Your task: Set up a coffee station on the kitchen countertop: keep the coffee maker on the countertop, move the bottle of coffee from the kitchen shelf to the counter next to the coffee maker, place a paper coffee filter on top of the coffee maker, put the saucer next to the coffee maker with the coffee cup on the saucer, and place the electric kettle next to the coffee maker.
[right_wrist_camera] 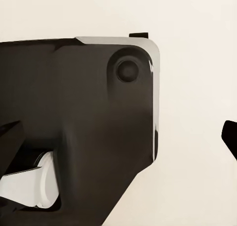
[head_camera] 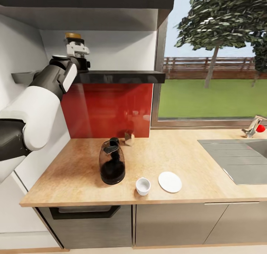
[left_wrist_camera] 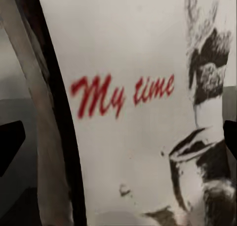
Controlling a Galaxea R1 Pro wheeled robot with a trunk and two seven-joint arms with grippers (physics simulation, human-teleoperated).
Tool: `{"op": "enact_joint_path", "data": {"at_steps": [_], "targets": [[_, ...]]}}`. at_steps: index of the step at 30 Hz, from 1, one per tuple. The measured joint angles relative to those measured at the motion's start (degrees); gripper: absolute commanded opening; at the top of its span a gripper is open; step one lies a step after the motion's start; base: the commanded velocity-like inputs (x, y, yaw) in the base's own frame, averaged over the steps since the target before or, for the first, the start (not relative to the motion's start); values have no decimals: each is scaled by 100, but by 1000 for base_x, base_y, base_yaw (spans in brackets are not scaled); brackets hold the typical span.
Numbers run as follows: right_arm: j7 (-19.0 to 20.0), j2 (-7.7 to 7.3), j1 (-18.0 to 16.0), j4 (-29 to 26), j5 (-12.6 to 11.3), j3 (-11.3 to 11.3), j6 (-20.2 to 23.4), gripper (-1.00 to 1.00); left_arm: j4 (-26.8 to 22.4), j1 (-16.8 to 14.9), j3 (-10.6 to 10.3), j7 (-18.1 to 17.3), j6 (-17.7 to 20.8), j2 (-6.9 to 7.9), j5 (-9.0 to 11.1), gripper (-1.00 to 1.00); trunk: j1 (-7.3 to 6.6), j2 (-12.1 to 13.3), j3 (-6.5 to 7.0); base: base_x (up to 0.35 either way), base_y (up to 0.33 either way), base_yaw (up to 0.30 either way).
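The coffee bottle, with a gold lid, stands on the dark kitchen shelf. My left gripper is raised to it and open, one jaw on each side. In the left wrist view the bottle's white label reads "My time", and a dark fingertip sits at the frame's edge. On the countertop stands a dark glass electric kettle. A white cup and a white saucer sit side by side near the front edge. My right gripper is open beside the robot's dark body.
A small metallic faceted object stands behind the electric kettle by the red backsplash. A sink with a tap lies at the right. A second shelf hangs close above the bottle. A window is at the back right.
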Motion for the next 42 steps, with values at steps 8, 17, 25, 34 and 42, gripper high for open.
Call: {"op": "enact_joint_path", "data": {"at_steps": [8,17,25,34,42], "targets": [[2,8,0,0,0,0,-3,100,-79,118,5,17,5,2,-22,-100,-1,-4,2,0,0,0],[1,8,0,0,0,0,-3,100,-85,125,17,13,0,60,8,-100,-1,-3,1,0,0,0],[-2,8,0,0,0,0,-3,100,-89,124,36,13,9,64,20,-100,-1,-2,1,0,0,0],[1,8,0,2,0,3,-4,100,-91,123,36,9,17,65,18,-100,-1,-2,1,0,0,0],[2,8,0,0,0,0,-4,100,-241,95,18,-6,96,32,45,-100,-1,-2,1,0,0,0]]}}
